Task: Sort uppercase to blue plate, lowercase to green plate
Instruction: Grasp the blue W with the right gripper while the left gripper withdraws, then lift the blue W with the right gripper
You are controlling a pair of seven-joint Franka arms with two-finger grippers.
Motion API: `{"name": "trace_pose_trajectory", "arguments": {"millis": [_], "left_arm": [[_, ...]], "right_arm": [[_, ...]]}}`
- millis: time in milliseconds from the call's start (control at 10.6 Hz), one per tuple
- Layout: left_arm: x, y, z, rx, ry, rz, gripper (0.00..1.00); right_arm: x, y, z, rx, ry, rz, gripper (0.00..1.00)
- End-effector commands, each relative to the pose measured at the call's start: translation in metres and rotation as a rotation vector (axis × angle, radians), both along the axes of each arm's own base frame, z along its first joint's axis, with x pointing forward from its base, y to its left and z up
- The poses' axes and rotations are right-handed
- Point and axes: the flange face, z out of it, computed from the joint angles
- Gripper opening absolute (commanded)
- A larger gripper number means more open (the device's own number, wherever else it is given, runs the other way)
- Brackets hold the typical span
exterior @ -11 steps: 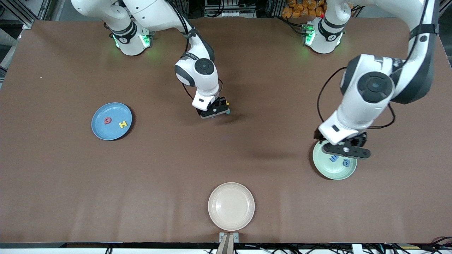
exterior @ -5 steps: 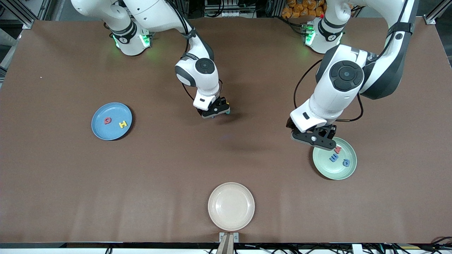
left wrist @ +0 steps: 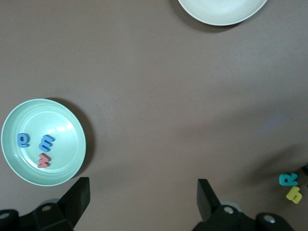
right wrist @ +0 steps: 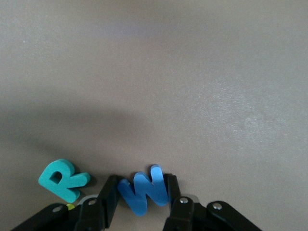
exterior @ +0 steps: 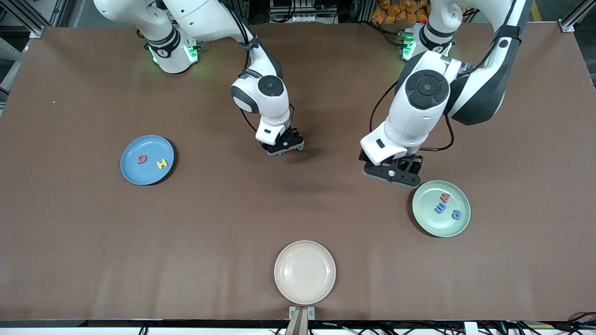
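High front camera facing both arm bases, wrist cameras close above, sharing the brown table [exterior: 195, 223] and teal foam R [right wrist: 61, 179].

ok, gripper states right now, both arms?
Left gripper: open, empty, over bare table beside the green plate.
Right gripper: fingers on either side of the blue M, touching it.
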Motion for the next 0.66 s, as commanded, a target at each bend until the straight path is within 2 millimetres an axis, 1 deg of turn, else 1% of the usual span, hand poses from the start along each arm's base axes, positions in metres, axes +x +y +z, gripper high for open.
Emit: {"name": "trace_pose_trajectory", "arguments": {"millis": [0, 189, 284, 379, 474, 568], "left_arm": [[-0.005, -0.004, 0.003, -0.013, 0.014, 0.025, 0.97], [-0.016, -0.017, -0.001, -0.006, 0.035, 0.051, 0.95], [-0.025, -0.027, -0.008, 0.005, 0.058, 0.054, 0.95], [-0.038, -0.037, -0.017, 0.026, 0.086, 0.036, 0.96], [-0.043, -0.037, -0.020, 0.036, 0.096, 0.015, 0.97], [-0.055, -0.043, -0.025, 0.044, 0.112, -0.007, 0.98]], "right_arm": [[0.000, -0.002, -0.007, -0.014, -0.005, -0.001, 0.43], [0.005, -0.007, -0.005, -0.018, -0.005, 0.005, 0.43], [0.013, -0.013, 0.000, -0.020, -0.006, 0.015, 0.43], [0.024, -0.023, 0.008, -0.021, -0.011, 0.035, 0.43], [0.035, -0.035, 0.014, -0.034, -0.006, 0.042, 0.43], [0.046, -0.046, 0.023, -0.048, 0.000, 0.055, 0.42]]}}
